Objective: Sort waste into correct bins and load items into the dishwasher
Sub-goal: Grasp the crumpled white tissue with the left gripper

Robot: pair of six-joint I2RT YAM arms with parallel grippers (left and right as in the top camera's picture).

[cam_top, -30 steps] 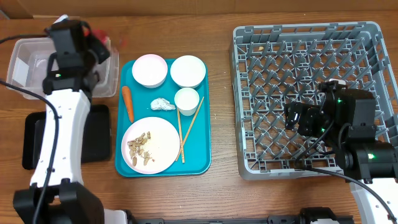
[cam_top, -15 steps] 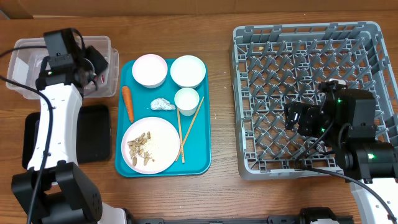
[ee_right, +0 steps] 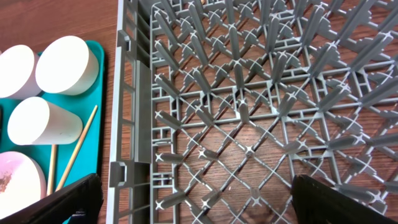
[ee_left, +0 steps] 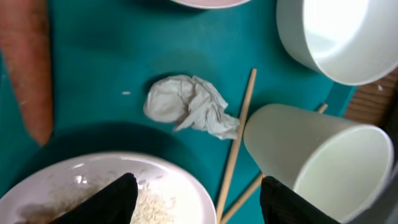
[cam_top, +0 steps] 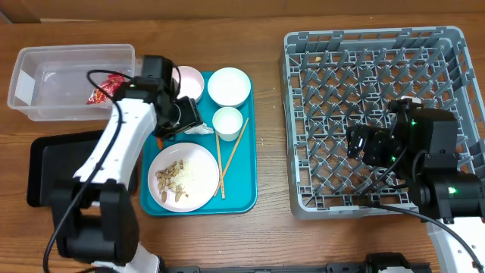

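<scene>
The left gripper [ee_left: 196,200] hangs over the teal tray [cam_top: 244,186]. Its two fingers [ee_left: 118,198] are spread apart with nothing between them. Below the gap are the far rim of the white plate [ee_left: 93,180] and a strip of bare tray. Just beyond the fingertips, the crumpled white tissue [ee_left: 189,107] lies loose on the tray.

The orange carrot [ee_left: 28,68] lies along the tray's left side, and in the overhead view it is mostly hidden under the left arm [cam_top: 121,144]. The small white cup [cam_top: 227,120] stands just right of the tissue. The pair of wooden chopsticks [cam_top: 227,158] runs from beside the cup toward the near edge, close along the plate's right rim. Beige food scraps [cam_top: 170,176] lie on the left half of the plate.

Two white bowls sit at the tray's far end. The right bowl [cam_top: 229,86] is in full view, while the left bowl [cam_top: 189,78] is partly covered by the arm's wrist.

The red snack wrapper [cam_top: 101,92] lies inside the clear plastic tub [cam_top: 45,54], in its right part, at the far left of the table [cam_top: 265,243]. The black tray [cam_top: 53,174] lies nearer than the tub and left of the teal tray, partly under the left arm.

The right gripper [ee_right: 194,186] hovers above the grey dish rack [cam_top: 379,91], over the left-centre of its peg grid. Its fingers are released wide and hold nothing.
</scene>
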